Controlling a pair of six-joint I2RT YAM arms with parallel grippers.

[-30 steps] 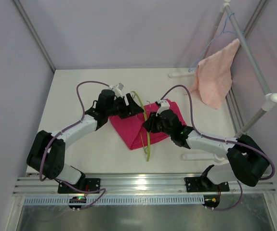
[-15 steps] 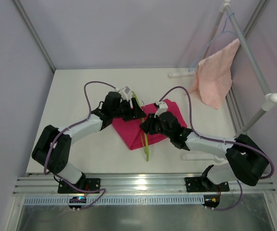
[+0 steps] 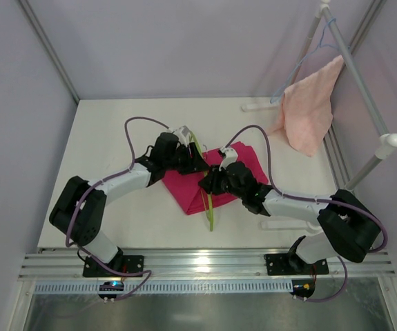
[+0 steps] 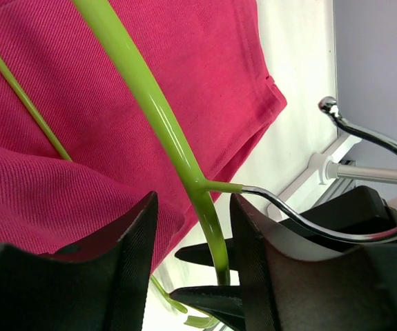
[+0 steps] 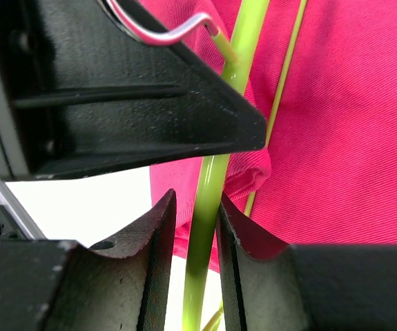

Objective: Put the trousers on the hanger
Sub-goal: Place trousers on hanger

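On the table (image 3: 108, 131), entries as follows.

1. Trousers (image 3: 250, 165): folded into a flat pink pad, lying between your two arms. Not yet hung.

2. Hanger (image 3: 210, 215): green, laid across the trousers. The curved bar runs over the cloth on the side toward your left arm, and one end reaches past the near edge of the trousers. The metal hook (image 4: 364, 131) lies off their far edge. A thinner green rod runs beside the bar and passes out of sight at a fold of cloth.

3. Left gripper (image 4: 192, 200): at the far edge of the trousers. Its fingers (image 4: 126, 269) are spread, one on either side of the bar just below the hook's neck. Neither plainly presses it, so it is released.

4. Right gripper (image 5: 195, 195): over the trousers, just nearer along the same bar. Its fingers (image 5: 243, 255) are partly open around the bar with a visible gap, and you are not yet grasping it.

5. Towel (image 3: 308, 114): pale, hanging well apart from the trousers, far right. Not wanted.

Step in hand, as judged: securing the hanger with both arms before getting cloth over its bar.

Next move calls for closing your left fingers on the neck and your right fingers on the bar so the hanger cannot twist, then raising it evenly. Your grippers sit very close together, so there is little room to shift either.
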